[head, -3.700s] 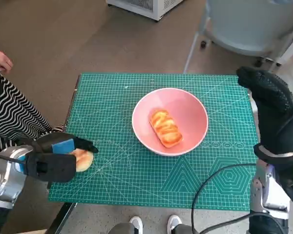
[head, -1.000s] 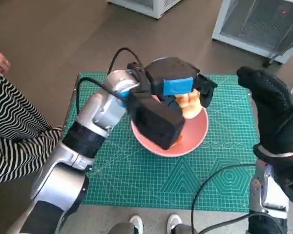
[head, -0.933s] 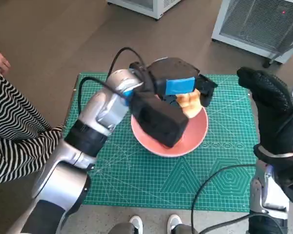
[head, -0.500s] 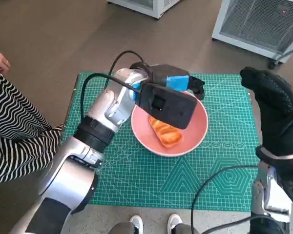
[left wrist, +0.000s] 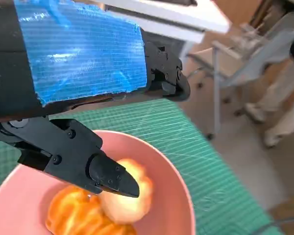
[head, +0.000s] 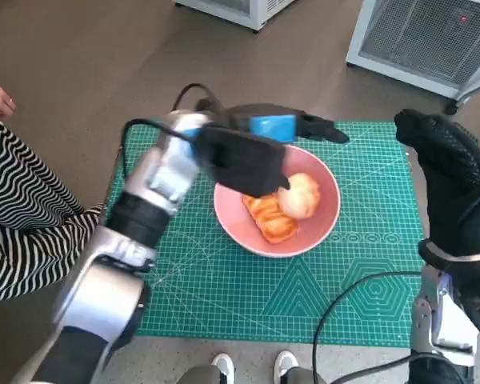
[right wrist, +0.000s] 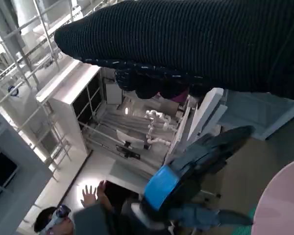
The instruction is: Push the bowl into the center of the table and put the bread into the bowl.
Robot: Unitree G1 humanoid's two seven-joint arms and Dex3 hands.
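Bread-into-bowl step seemingly done: round bread [head: 299,196] beside glazed loaf [head: 269,217] inside pink bowl [head: 324,228] mid-tabletop [head: 208,288], left robot hand [head: 284,128] empty, fingers spread above bowl's far rim, right robot hand [head: 448,180] raised, empty, beside bowl; next, probably just retreat

Gloved right hand [right wrist: 201,44] above blue-taped left hand [right wrist: 186,181], pink bowl rim [right wrist: 284,200]
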